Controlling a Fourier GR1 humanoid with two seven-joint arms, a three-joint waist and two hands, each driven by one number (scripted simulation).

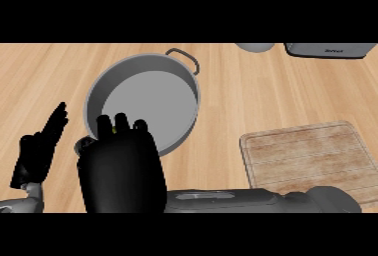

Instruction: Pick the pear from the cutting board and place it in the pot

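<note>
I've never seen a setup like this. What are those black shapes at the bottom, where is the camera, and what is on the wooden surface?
The camera sits where the robot's head would be and looks steeply down at a wooden counter. The black shapes are its two hands on grey forearms. The left hand rests open near the left edge, fingers up. The right hand has reached across to the near rim of a grey pot; its fingers curl round something, of which only a speck of yellow-green shows, probably the pear. At the right lies a wooden cutting board with nothing on it. At the top edge are two grey items cut off by the frame.
</note>
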